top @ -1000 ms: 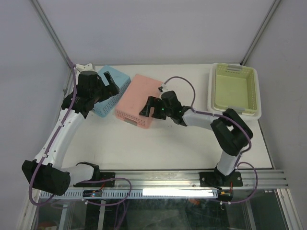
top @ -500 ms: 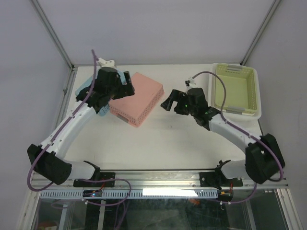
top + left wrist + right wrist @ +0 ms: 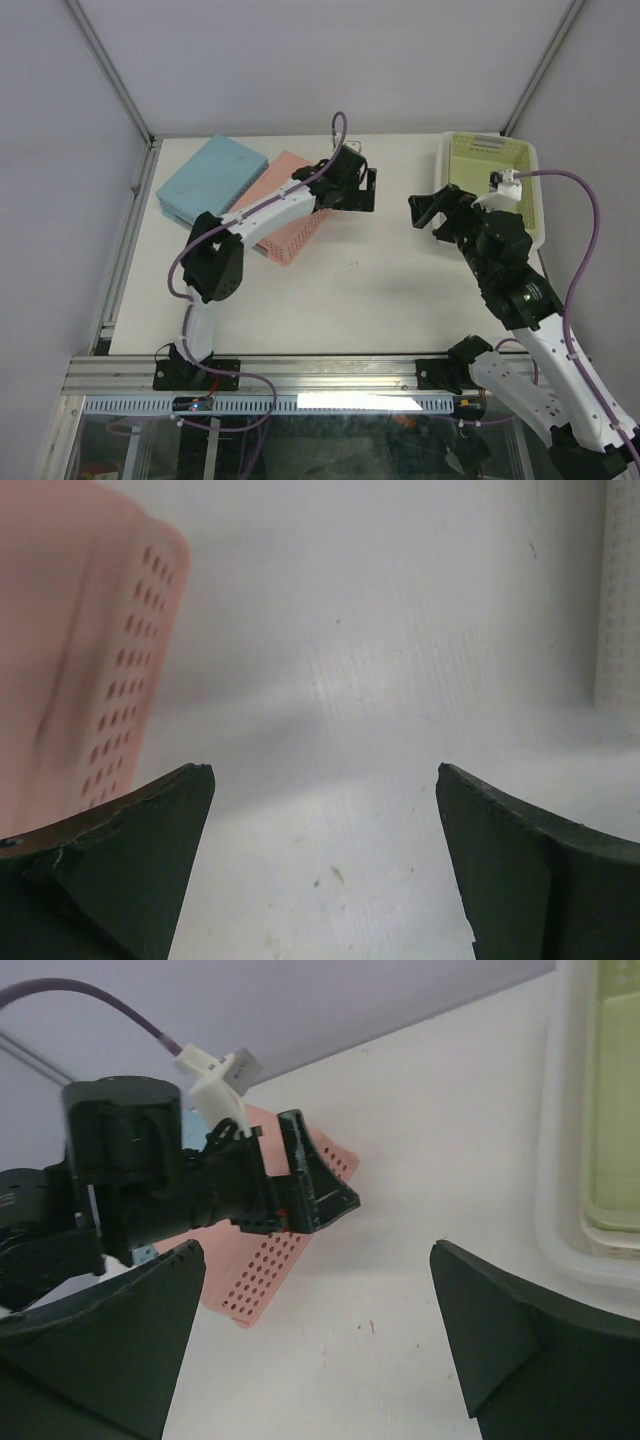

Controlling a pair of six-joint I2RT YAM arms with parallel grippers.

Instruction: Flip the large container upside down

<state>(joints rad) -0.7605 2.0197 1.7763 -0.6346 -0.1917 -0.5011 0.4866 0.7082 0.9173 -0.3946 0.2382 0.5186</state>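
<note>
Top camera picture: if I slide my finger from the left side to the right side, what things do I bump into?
Light blue plastic basket → pink perforated plastic basket → black left gripper → black right gripper → yellow-green mesh plastic basket.

This is a robotics lab work cell. Two white-and-black robot arms, the left arm (image 3: 270,206) and the right arm (image 3: 520,290), are bolted to an aluminium rail (image 3: 340,372) at the near edge of a white surface (image 3: 380,300). Plain grey wall panels (image 3: 330,60) set in metal posts (image 3: 110,75) box it in. Purple cables (image 3: 597,215) loop from the wrists. On the surface lie plain plastic goods: a pink basket (image 3: 288,240), a blue basket (image 3: 210,180) and a yellow-green basket (image 3: 490,185).
</note>
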